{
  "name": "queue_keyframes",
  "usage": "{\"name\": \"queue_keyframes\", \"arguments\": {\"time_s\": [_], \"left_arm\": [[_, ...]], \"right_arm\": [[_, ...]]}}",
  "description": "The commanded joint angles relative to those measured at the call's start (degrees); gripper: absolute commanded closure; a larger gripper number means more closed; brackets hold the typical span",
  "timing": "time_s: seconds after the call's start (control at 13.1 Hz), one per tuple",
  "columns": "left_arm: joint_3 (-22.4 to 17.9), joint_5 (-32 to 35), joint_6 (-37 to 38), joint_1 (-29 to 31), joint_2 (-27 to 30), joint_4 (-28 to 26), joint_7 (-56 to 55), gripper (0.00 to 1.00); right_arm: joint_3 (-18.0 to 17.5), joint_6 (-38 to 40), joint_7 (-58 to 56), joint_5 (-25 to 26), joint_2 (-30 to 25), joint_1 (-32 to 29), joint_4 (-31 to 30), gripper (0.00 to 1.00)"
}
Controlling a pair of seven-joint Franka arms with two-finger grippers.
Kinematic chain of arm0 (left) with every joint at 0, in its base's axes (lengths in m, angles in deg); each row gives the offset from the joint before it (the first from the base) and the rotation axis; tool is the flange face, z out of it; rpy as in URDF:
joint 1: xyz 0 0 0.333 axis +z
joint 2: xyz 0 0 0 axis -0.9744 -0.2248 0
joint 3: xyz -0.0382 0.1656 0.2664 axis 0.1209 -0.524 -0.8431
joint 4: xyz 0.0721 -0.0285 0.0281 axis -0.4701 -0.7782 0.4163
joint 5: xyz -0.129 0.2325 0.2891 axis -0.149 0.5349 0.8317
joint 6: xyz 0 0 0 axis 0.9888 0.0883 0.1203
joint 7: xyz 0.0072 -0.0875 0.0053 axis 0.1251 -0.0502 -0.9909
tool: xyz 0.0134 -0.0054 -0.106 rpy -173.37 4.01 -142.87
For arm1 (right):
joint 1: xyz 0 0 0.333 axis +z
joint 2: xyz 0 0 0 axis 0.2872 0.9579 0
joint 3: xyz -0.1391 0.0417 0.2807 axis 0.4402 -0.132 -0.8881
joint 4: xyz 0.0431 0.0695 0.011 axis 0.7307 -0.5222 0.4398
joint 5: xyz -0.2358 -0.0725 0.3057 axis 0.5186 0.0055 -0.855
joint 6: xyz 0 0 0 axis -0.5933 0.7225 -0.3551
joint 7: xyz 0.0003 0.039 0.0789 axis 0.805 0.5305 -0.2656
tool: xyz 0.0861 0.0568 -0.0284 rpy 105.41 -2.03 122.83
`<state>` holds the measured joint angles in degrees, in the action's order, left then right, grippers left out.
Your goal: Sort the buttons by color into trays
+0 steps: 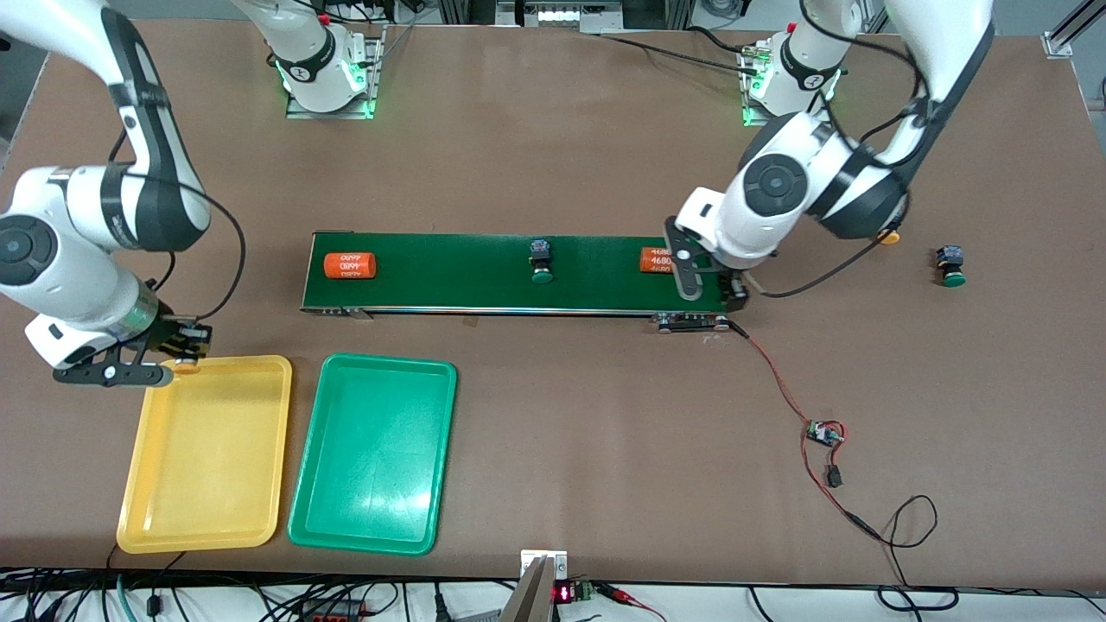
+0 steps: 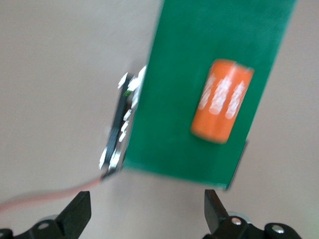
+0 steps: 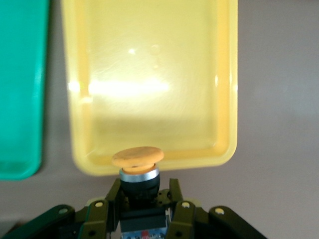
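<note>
The right gripper (image 3: 142, 199) is hanging over the rim of the yellow tray (image 1: 207, 518) at the edge farthest from the front camera, toward the right arm's end of the table; its fingers (image 3: 174, 191) are clamped on the black body of a yellow-orange button (image 3: 138, 157), whose round cap is pointing out over the tray's rim; the green tray (image 1: 371, 518) is lying just beside the yellow one, toward the left arm's end, and both are sitting nearer to the front camera than the dark-green conveyor belt (image 1: 484, 294)

The left gripper (image 2: 144, 211) is hovering over the belt's end toward the left arm, its fingers (image 2: 77, 214) spread wide and gripping nothing; an orange cylinder (image 2: 222, 101) marked "4680" is lying on the belt under it; a second orange cylinder (image 1: 350, 265) is resting at the belt's other end, and a green button (image 1: 541, 261) is sitting on the belt between the two; another green button (image 1: 950, 266) is lying on the bare table well apart from the belt, toward the left arm's end; a small part of a second yellow-orange cap (image 1: 889, 236) is peeking out from under the left arm near that end of the belt; a red wire (image 1: 778, 380) is running from the belt's end to a small circuit board (image 1: 823, 433) on the table
</note>
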<state>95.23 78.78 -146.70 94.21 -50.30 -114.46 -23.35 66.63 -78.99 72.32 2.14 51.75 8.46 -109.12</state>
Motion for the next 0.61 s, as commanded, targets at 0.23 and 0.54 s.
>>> {"name": "queue_keyframes", "arguments": {"time_s": [0.23, 0.54], "left_arm": [[-14.0, -1.3, 3.6, -3.4, 9.8, -0.8, -18.3, 0.00], [-26.3, -3.7, 4.3, -6.6, 13.4, -2.3, -33.4, 0.00]], "right_arm": [[5.8, -15.8, -2.6, 3.4, 10.0, 0.1, 0.5, 0.87], [7.9, -25.3, -3.5, 3.6, 15.1, 0.1, 1.2, 0.87]]}}
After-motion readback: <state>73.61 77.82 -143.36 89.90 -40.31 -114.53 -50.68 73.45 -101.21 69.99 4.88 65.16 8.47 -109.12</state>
